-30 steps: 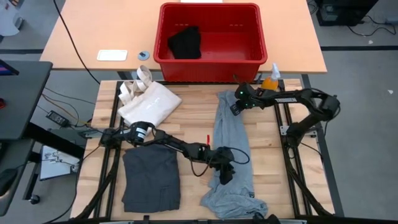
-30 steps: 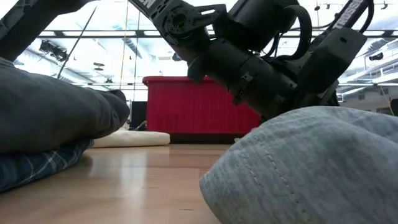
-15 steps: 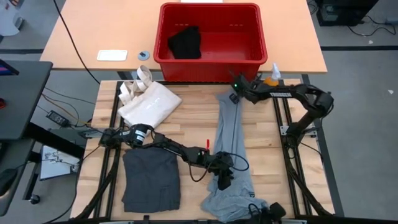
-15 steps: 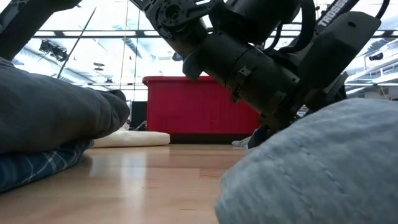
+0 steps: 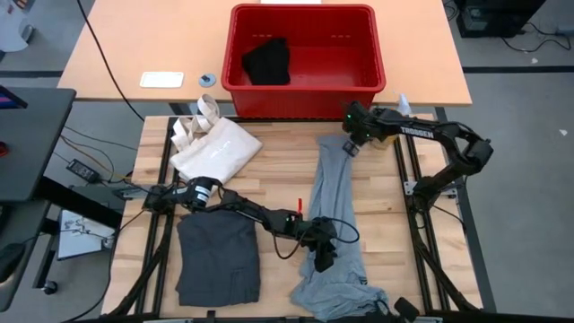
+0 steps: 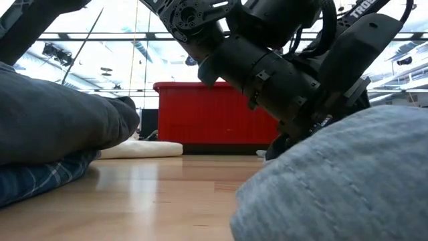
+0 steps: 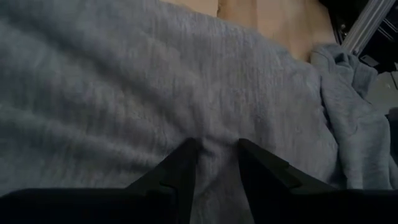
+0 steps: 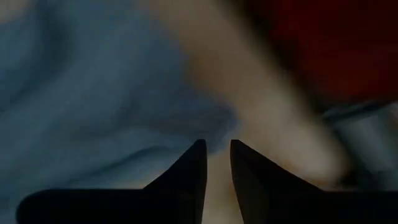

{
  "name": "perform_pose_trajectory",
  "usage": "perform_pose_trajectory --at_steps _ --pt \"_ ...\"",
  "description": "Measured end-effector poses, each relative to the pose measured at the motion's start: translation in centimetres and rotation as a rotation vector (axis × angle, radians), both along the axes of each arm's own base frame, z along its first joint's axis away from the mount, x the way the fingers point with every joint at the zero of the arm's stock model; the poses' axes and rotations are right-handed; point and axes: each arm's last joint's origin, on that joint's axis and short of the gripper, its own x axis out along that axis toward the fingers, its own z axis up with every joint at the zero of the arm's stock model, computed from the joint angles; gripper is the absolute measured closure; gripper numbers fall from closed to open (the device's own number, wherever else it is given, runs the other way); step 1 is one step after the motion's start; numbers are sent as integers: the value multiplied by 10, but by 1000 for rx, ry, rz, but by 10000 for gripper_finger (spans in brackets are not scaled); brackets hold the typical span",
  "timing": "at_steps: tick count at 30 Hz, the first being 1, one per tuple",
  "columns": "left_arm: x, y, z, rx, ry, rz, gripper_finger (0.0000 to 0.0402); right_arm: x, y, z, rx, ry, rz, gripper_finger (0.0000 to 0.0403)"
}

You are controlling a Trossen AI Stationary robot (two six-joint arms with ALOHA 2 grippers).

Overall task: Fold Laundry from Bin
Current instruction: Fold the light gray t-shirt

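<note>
A light grey garment (image 5: 334, 211) lies in a long strip on the wooden table (image 5: 278, 170), running from the far right toward the near edge. My left gripper (image 5: 321, 258) is shut on its near part, which bulks up in the low view (image 6: 334, 181). My right gripper (image 5: 348, 144) is part open above its far end, just in front of the red bin (image 5: 303, 58). A black piece (image 5: 266, 61) lies inside the bin. A folded dark charcoal piece (image 5: 218, 260) rests at the near left, on top of a blue plaid piece (image 6: 40, 181). My left gripper pinches a raised fold of the garment's near part (image 7: 214, 134) between its two fingers, slanting down from the table's left. The cloth around the fold rests on the table. My right gripper hovers over the garment's far end (image 5: 341, 154), fingers pointing steeply down. That end lies flat on the table; the blurred wrist view does not show the layers.
A cream tote bag (image 5: 215, 148) lies at the far left of the table. An orange spray bottle (image 5: 395, 108) stands behind my right arm, next to the bin. Bare wood shows between the tote bag and the grey garment.
My right gripper has risen and gone a little toward the far right corner, rolling its wrist, with nothing in it. The garment's far end is about as wide as before and the strip is drawn straighter. The near part has stayed under my left gripper.
</note>
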Motion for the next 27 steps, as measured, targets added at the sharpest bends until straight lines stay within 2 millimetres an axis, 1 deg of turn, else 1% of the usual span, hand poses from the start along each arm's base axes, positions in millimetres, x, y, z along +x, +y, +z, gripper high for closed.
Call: perform_pose_trajectory --at_steps 2,3,6,8,14,17,19,24,27 --pt "1 2 0 0 -4 5 276 -7 4 -3 111 10 9 321" --pt "1 2 0 0 -5 7 276 -9 4 -4 131 25 25 321" --pt "1 3 0 2 -6 11 276 -12 3 -3 96 76 15 321" --pt "1 3 0 3 -6 11 276 -11 2 -3 81 72 16 321" --pt "1 3 1 2 -7 17 276 -2 1 -1 94 -48 60 321" --pt "3 3 3 0 -10 20 276 1 2 1 60 -47 -14 321" --pt "4 2 5 1 -16 19 276 6 2 4 43 -90 -30 321" --pt "7 6 7 9 -27 18 276 23 6 9 124 -309 90 321" --pt "6 9 9 4 -11 23 276 29 8 11 121 -353 124 321"
